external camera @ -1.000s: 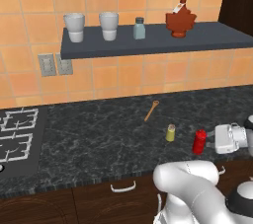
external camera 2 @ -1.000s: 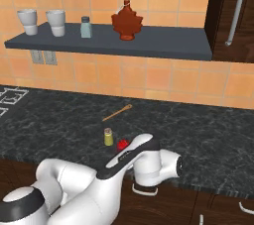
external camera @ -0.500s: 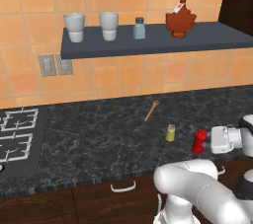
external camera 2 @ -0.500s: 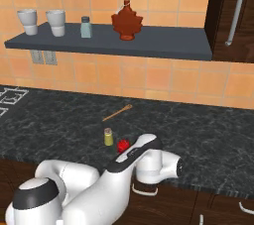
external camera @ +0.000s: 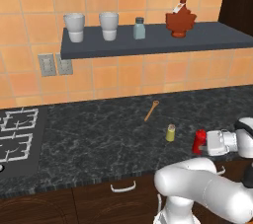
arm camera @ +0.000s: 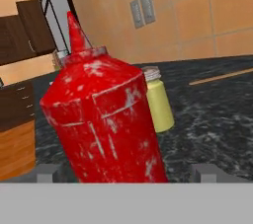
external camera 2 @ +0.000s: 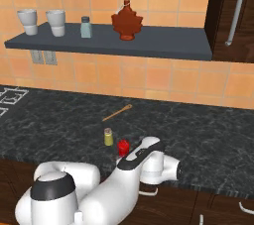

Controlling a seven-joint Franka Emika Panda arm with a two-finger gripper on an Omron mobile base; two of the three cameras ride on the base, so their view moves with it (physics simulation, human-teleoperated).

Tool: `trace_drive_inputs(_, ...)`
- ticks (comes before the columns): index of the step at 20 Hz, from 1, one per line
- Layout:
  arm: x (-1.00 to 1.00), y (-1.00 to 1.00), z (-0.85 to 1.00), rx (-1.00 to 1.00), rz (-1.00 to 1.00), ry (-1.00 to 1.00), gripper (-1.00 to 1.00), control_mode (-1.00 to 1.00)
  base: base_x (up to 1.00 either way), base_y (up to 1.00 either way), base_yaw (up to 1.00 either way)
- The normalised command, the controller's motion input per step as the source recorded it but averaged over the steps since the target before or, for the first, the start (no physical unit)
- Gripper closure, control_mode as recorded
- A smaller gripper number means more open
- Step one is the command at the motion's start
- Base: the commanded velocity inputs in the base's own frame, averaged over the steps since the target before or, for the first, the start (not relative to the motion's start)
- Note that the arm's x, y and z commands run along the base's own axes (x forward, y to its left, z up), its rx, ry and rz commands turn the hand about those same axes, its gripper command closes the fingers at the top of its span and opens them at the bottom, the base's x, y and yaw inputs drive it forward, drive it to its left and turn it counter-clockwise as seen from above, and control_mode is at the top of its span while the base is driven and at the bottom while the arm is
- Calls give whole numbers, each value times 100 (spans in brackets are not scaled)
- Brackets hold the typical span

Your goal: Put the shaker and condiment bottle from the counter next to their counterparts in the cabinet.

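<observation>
Condiment bottle [arm camera: 106,119] stands between the spread, unclenched end effector [arm camera: 126,172] fingertips, the shaker [arm camera: 157,99] just beyond it.

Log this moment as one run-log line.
phase: approaching grasp | pincer: open, fingers either side of red condiment bottle | yellow-green shaker: upright on counter | both not yet shelved

shaker [external camera: 170,132] left of condiment bottle [external camera: 199,140]

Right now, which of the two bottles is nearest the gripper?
The red condiment bottle on the counter, standing between the open gripper fingers. The brown maple-leaf bottle is up on the shelf.
</observation>
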Motion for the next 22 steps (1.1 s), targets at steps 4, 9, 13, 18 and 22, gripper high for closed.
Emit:
trace_drive_inputs(4,0,50,-32,3,6,11,100,-100,0,0,0)
trace_drive_inputs(9,2,4,7,7,-1,2,100,-100,0,0,0)
trace_drive_inputs(13,-16,-41,95,27,-15,0,100,-100,0,0,0)
trace_drive_inputs(18,-2,-9,100,18,-20,3,100,-100,0,0,0)
trace_drive_inputs(22,8,8,100,1,-17,4,100,-100,0,0,0)
